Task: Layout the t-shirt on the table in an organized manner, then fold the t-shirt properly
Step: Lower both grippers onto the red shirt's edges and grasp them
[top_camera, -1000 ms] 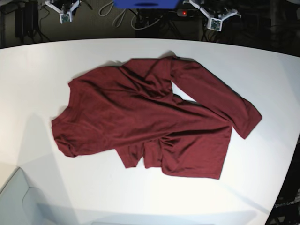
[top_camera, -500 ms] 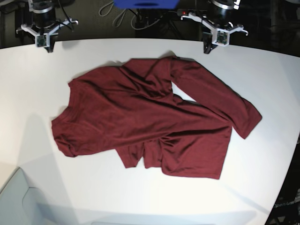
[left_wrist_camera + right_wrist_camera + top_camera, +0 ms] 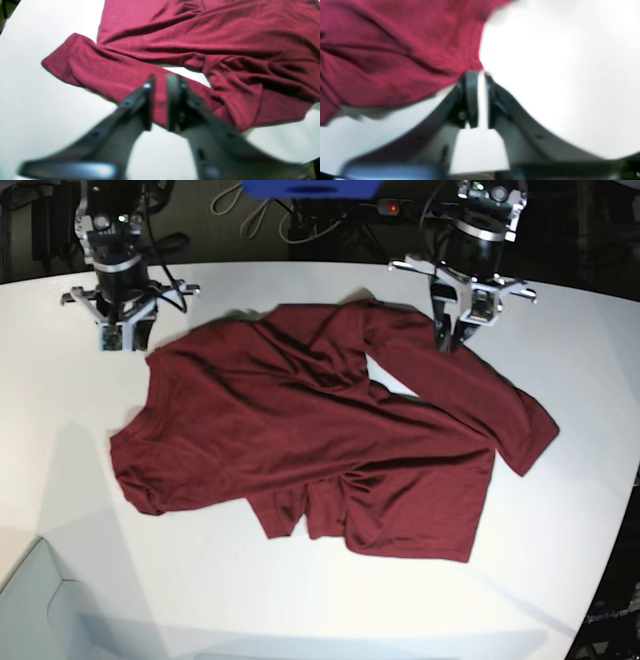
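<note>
Rumpled t-shirt (image 3: pixel 320 435) on white tabletop (image 3: pixel 560 340); left gripper (image 3: pixel 160 80) and right gripper (image 3: pixel 478 75) slightly parted, holding nothing.

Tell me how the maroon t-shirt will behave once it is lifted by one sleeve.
The t-shirt looks floppy: it lies creased and overlapped on the table, so it would probably droop. Its thin knit suggests lightness, and the folded sleeve would likely unfurl.
</note>
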Controlling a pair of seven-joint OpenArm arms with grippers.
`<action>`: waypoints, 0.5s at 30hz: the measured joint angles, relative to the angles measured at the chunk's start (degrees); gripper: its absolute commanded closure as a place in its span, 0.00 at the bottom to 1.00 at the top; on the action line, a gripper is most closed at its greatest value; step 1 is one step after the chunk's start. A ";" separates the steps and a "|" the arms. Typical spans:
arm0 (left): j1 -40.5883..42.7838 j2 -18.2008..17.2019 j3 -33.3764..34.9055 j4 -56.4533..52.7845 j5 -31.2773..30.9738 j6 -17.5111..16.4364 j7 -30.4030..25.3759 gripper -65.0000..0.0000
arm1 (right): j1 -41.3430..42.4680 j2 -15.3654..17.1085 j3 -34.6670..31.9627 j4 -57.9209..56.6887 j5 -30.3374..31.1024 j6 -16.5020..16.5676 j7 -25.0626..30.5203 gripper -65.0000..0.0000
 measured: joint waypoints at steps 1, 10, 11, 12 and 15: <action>0.13 0.31 -1.03 0.04 -0.04 0.02 0.04 0.70 | 0.52 -0.02 -0.33 0.00 0.00 -0.04 -0.07 0.75; -3.89 3.87 -8.28 0.70 0.00 0.09 -0.04 0.57 | 4.94 0.09 -0.68 -1.51 -0.02 -0.04 -2.73 0.50; -4.22 3.98 -8.76 0.70 0.02 0.17 -0.17 0.57 | 5.73 0.17 -1.27 -2.08 -0.15 -0.04 -3.28 0.49; -4.55 4.07 -9.03 0.70 0.02 0.00 0.00 0.57 | 6.34 0.20 -1.88 -2.80 -0.11 -0.02 -3.91 0.49; -6.01 4.17 -9.25 0.46 0.02 -0.20 0.22 0.57 | 8.22 0.13 -2.97 -5.64 0.24 0.00 -5.33 0.49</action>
